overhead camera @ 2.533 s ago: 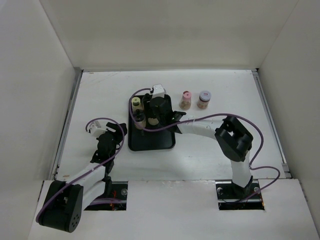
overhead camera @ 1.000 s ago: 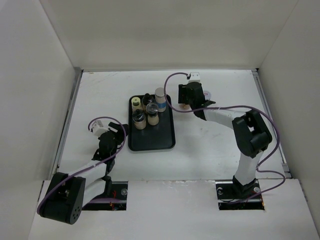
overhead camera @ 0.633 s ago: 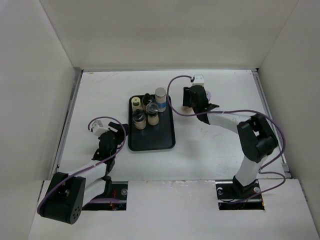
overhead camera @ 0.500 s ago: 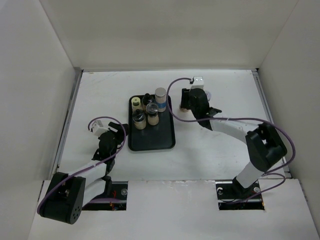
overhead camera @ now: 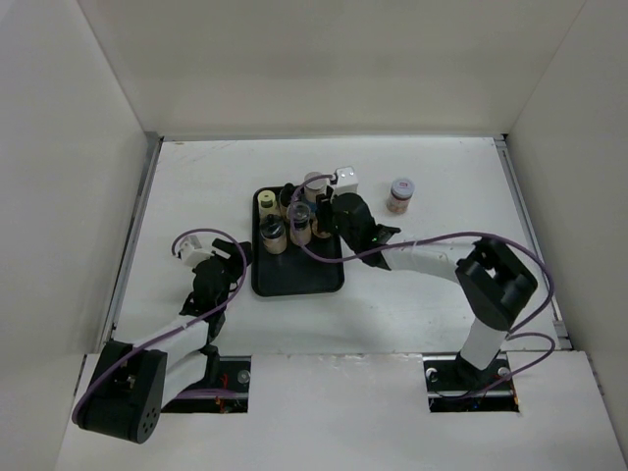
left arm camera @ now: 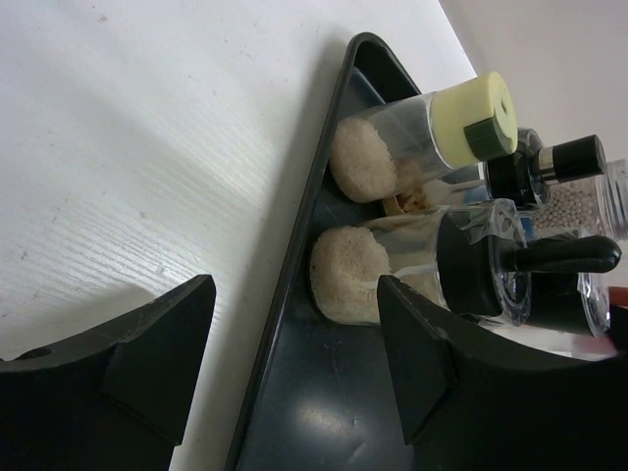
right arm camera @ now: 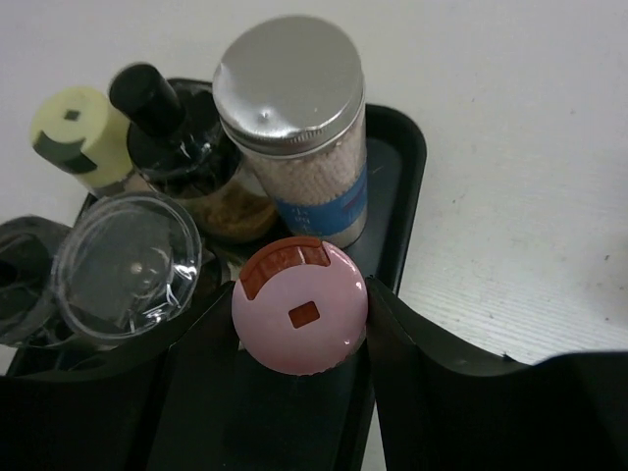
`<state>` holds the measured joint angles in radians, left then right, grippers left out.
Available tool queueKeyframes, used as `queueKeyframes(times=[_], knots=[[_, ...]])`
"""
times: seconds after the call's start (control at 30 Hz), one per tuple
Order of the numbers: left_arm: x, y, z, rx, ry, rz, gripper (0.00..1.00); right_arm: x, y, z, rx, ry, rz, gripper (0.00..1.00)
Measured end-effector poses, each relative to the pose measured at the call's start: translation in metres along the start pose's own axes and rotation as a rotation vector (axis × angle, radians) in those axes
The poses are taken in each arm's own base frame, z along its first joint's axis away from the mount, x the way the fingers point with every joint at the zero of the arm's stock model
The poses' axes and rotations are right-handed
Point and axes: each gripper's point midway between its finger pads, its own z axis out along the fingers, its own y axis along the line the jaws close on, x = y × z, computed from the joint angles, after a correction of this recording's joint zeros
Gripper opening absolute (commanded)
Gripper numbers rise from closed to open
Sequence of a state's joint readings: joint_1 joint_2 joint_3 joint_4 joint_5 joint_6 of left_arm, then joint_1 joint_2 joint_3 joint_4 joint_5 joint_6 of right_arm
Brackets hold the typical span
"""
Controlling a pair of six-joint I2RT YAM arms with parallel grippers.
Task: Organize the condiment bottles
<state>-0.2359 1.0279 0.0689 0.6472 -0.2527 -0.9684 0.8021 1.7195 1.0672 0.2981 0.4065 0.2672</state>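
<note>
My right gripper [overhead camera: 324, 218] [right arm camera: 300, 329] is shut on a pink-capped spice jar [right arm camera: 300, 314] and holds it over the right side of the black tray [overhead camera: 297, 270]. Close behind it in the right wrist view stand the taller silver jar with a blue band [right arm camera: 294, 128], a black-capped jar [right arm camera: 147, 98], a cream-capped jar [right arm camera: 69, 123] and a clear-lidded jar [right arm camera: 126, 263]. A grey-capped jar [overhead camera: 399, 194] stands alone on the table at the back right. My left gripper [overhead camera: 218, 270] [left arm camera: 294, 363] is open and empty at the tray's left rim [left arm camera: 294, 294].
The left wrist view shows the cream-capped jar [left arm camera: 422, 137] and a black-capped jar [left arm camera: 412, 270] just ahead of my open fingers. White walls enclose the table on three sides. The near half of the tray holds no jars.
My right gripper closed on the pink-capped jar at the back right and carried it left over the tray. The left arm has not moved.
</note>
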Motion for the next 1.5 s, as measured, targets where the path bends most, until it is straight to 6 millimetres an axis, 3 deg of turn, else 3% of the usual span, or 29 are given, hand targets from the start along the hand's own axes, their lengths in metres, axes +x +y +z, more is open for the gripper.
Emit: queueKeyframes(times=[0.17, 0.33, 0.47, 0.6, 0.67, 0.73, 0.77, 0.83, 0.9, 0.97, 1.07, 1.17, 1.3, 1.5], knots=[[-0.002, -0.003, -0.001, 0.01, -0.008, -0.003, 0.66, 0.031, 0.0, 0.016, 0.017, 0.059, -0.025, 0.56], [-0.002, -0.003, -0.001, 0.009, -0.007, -0.003, 0.66, 0.03, 0.0, 0.019, 0.036, 0.043, -0.014, 0.86], [-0.002, -0.003, -0.001, 0.01, -0.008, -0.003, 0.66, 0.029, 0.001, 0.017, 0.039, 0.038, -0.015, 0.9], [-0.003, -0.003, -0.001, 0.01, -0.009, -0.003, 0.66, 0.022, -0.008, 0.0, 0.041, 0.024, -0.001, 0.87], [-0.003, -0.003, -0.001, 0.011, -0.009, -0.004, 0.66, 0.011, -0.022, -0.01, 0.054, 0.0, 0.02, 0.78], [-0.003, -0.004, -0.001, 0.014, -0.011, -0.005, 0.66, -0.003, -0.049, -0.015, 0.095, -0.028, 0.053, 0.64], [-0.003, -0.004, -0.001, 0.014, -0.011, -0.005, 0.66, -0.011, -0.067, -0.016, 0.128, -0.044, 0.076, 0.58], [-0.003, -0.004, -0.001, 0.014, -0.009, -0.004, 0.66, -0.023, -0.11, -0.016, 0.212, -0.074, 0.124, 0.56], [-0.003, -0.003, -0.001, 0.012, -0.008, -0.004, 0.66, -0.029, -0.155, -0.015, 0.308, -0.092, 0.164, 0.62], [-0.002, -0.003, -0.001, 0.01, -0.007, -0.003, 0.66, -0.029, -0.197, -0.015, 0.403, -0.095, 0.196, 0.79], [0.0, -0.001, 0.0, 0.003, -0.001, -0.001, 0.66, -0.016, -0.234, -0.011, 0.49, -0.067, 0.208, 0.93], [-0.001, -0.001, 0.0, 0.003, -0.002, 0.0, 0.66, 0.0, -0.242, -0.001, 0.511, -0.024, 0.197, 0.98], [-0.001, -0.001, 0.0, 0.003, -0.003, -0.001, 0.66, -0.007, -0.238, 0.014, 0.487, -0.02, 0.179, 1.0], [-0.001, -0.001, 0.0, 0.003, -0.002, 0.001, 0.66, 0.003, -0.238, 0.024, 0.481, 0.024, 0.151, 0.97]])
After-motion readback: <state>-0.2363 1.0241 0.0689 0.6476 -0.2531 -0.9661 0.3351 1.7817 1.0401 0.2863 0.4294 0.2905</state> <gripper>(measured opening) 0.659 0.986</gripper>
